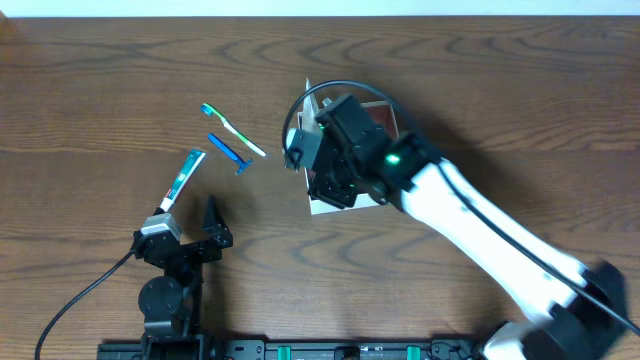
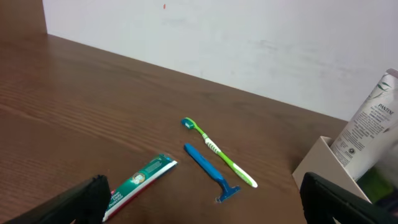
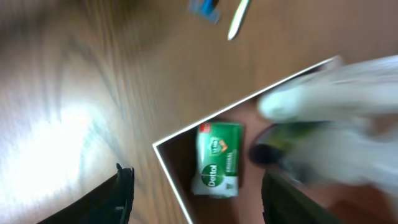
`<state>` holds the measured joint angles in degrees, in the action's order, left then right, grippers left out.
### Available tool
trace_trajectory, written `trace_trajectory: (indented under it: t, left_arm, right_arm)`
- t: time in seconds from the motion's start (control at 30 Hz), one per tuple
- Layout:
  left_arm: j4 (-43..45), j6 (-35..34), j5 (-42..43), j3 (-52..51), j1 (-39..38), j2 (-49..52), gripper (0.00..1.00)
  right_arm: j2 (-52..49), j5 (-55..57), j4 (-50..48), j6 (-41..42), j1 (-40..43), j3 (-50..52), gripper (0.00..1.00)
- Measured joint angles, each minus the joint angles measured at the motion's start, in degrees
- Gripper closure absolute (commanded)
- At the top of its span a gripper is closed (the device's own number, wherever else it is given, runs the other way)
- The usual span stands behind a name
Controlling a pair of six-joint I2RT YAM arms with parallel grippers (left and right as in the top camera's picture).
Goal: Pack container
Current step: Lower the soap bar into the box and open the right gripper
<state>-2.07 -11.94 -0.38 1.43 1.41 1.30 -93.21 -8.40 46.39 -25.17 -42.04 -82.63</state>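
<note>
Overhead: the container (image 1: pixel 322 208) is sitting under the right arm (image 1: pixel 470 215), with toothbrush (image 1: pixel 232 128), razor (image 1: pixel 230 152) and toothpaste (image 1: pixel 185 178) lying unpacked at its 9 o'clock.

Left wrist: the left gripper (image 2: pixel 208 211) is hanging released, and a shampoo bottle (image 2: pixel 367 130) is leaning inside the container.

Right wrist: the right gripper (image 3: pixel 196 177) is gaping over the soap (image 3: pixel 217 158), which is already packed.

3 items are waiting.

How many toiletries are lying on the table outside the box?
3: the green toothbrush, the blue razor just beside it, and the toothpaste tube nearest the left gripper. The right arm could hide more.
</note>
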Motion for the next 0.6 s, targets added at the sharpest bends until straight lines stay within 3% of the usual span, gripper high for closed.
trace_trajectory:
  t: [0.07,0.27,0.43,0.6]
  left_arm:
    - [0.0,0.0,0.0,0.0,0.0,0.0,0.02]
    - [0.0,-0.02,0.0,0.0,0.0,0.0,0.02]
    - [0.0,0.0,0.0,0.0,0.0,0.0,0.02]
    - [0.0,0.0,0.02,0.0,0.0,0.0,0.02]
  right_arm:
    - [3.54,1.09,0.46,3.08,0.09,-0.66,0.2]
    - [8.09,8.37,3.93,18.1,5.35,-1.31,0.21]
    - [5.42,11.06,8.26,30.21,13.35,-1.31,0.19]
    - [1.7,11.47,9.57,36.5,18.27,-1.31,0.2]
